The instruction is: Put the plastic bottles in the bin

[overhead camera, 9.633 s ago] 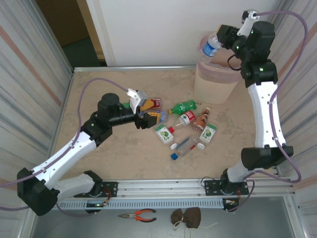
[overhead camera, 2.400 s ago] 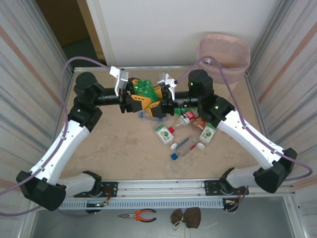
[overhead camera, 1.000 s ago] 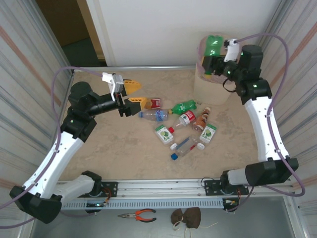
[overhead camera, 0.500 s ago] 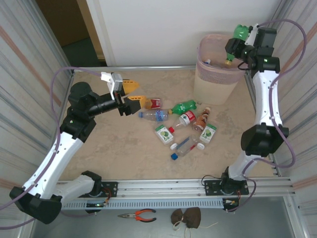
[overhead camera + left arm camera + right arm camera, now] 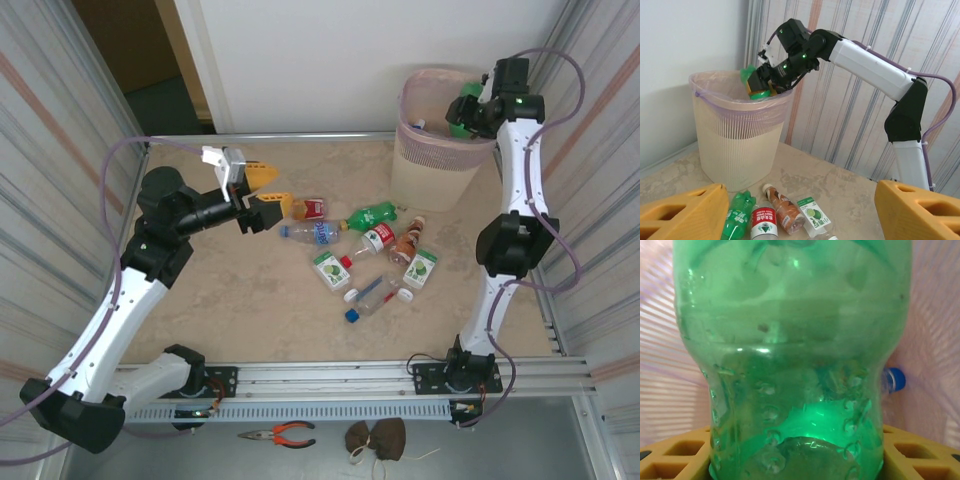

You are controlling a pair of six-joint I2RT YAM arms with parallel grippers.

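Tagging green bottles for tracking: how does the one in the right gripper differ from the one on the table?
The held green bottle sits clamped in the right gripper over the bin mouth; the table green bottle lies on its side among other bottles, ungripped. The held one shows bare dimpled plastic; the table one carries a printed label. Both are translucent green plastic.

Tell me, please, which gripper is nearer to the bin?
Right. The right gripper holds a green bottle over the bin; the left gripper hangs open across the table.
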